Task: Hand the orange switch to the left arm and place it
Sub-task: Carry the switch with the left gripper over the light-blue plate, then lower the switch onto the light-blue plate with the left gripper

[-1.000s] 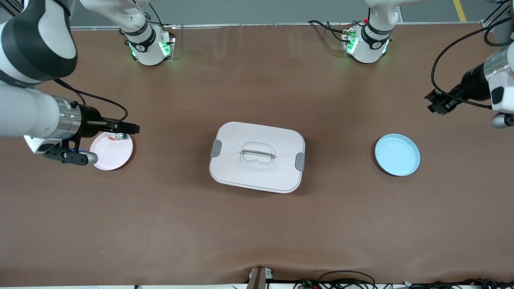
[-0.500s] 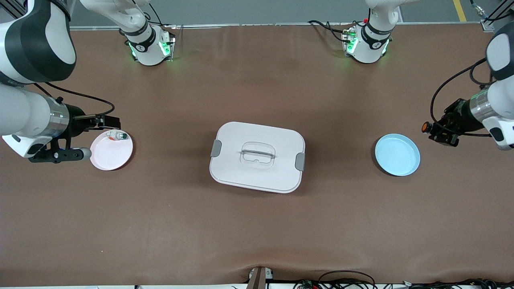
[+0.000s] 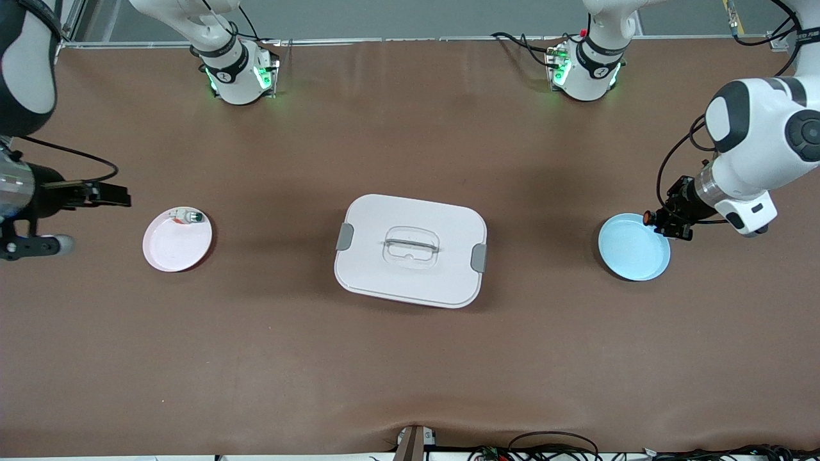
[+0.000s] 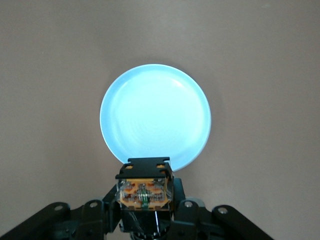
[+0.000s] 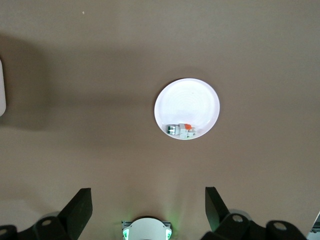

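Observation:
My left gripper [image 3: 663, 221] is shut on the orange switch [image 3: 649, 218], a small black part with orange pieces [image 4: 144, 193]. It hangs over the rim of the blue plate [image 3: 634, 248] at the left arm's end of the table. In the left wrist view the left gripper [image 4: 145, 202] has the blue plate [image 4: 155, 122] just past the switch. My right gripper [image 3: 113, 194] is open and holds nothing, over bare table beside the pink plate [image 3: 177, 246]. The white box [image 3: 410, 251] stands between the two plates.
A small white component with a green cap [image 3: 188, 217] lies on the pink plate [image 5: 187, 102], also visible in the right wrist view [image 5: 180, 130]. The right arm's base [image 5: 146, 230] shows between the open right gripper [image 5: 148, 205] fingers.
The left gripper has come down from the table's end to the blue plate's rim with the switch. The right gripper has drawn back off the pink plate toward its end of the table.

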`<act>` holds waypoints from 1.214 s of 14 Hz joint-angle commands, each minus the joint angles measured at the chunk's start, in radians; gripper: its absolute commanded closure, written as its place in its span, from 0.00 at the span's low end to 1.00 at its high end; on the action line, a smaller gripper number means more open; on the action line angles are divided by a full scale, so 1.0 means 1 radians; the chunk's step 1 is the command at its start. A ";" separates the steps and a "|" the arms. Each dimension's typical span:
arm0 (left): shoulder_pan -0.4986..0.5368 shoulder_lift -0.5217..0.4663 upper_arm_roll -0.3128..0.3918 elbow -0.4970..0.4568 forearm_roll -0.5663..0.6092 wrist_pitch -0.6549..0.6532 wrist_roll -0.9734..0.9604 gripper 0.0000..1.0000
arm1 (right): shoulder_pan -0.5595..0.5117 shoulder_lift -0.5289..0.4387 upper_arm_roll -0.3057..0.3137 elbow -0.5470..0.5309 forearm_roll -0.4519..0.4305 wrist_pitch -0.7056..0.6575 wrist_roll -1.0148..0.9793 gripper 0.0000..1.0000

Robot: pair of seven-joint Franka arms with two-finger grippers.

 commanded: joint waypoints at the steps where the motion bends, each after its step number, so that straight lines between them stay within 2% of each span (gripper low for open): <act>1: 0.036 0.041 -0.010 -0.033 0.017 0.057 -0.009 1.00 | -0.037 -0.022 0.016 0.019 -0.024 -0.017 -0.012 0.00; 6: 0.051 0.178 -0.009 -0.028 0.018 0.164 -0.009 1.00 | -0.062 -0.031 0.019 0.056 -0.020 -0.006 0.004 0.00; 9: 0.054 0.244 -0.007 -0.016 0.096 0.198 -0.012 1.00 | -0.083 -0.047 0.020 0.062 0.013 0.012 0.004 0.00; 13: 0.085 0.285 -0.007 -0.013 0.126 0.210 -0.012 1.00 | -0.086 -0.070 0.023 0.060 0.085 0.040 0.002 0.00; 17: 0.099 0.339 -0.006 0.007 0.152 0.232 -0.016 1.00 | -0.077 -0.070 0.023 0.056 0.079 0.049 0.002 0.00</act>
